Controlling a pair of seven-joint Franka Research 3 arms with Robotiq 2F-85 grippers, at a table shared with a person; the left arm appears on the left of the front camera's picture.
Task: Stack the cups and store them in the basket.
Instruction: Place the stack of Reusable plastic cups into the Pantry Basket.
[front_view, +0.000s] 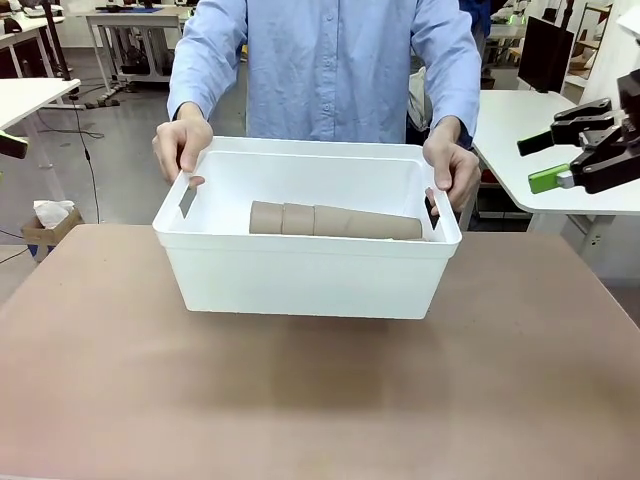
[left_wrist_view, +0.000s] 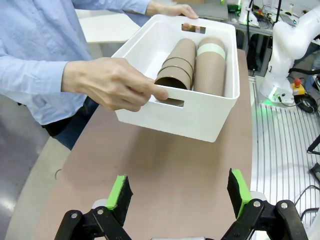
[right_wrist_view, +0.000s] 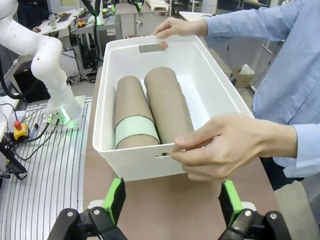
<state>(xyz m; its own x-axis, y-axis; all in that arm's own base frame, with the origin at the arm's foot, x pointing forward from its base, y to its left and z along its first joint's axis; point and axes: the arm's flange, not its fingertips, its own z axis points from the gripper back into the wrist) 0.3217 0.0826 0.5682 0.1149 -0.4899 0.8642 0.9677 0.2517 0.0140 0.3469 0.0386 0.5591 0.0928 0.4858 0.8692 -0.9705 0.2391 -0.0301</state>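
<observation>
you'll find the cups (right_wrist_view: 150, 107) lying on their sides inside the basket (front_view: 300, 270), nested into two stacks side by side along its length; from the right wrist view one stack carries the pale green cup (right_wrist_view: 136, 131) as a band between brown ones, and the other stack (right_wrist_view: 167, 102) is all brown. how many cups make up each stack you can't count, since they sit inside one another, and in the front view the near wall hides all but the top of one brown stack (front_view: 335, 220). the basket is held just above the brown table (front_view: 320, 400), with a shadow under it, by a person in a light blue shirt standing at the far side. one hand (front_view: 180, 145) grips the rim at the slot handle on the picture's left, the other hand (front_view: 452, 175) grips the opposite rim, its fingertips tucked through the cutout. your left gripper (left_wrist_view: 179, 192) hovers over bare table just short of the basket, fingers spread wide and holding nothing. your right gripper (right_wrist_view: 172, 200) does the same at the opposite end, fingers wide apart and empty; its lower body is cut off by the frame edge. in the front view it sits well off to the right (front_view: 560, 160), clear of the basket.
</observation>
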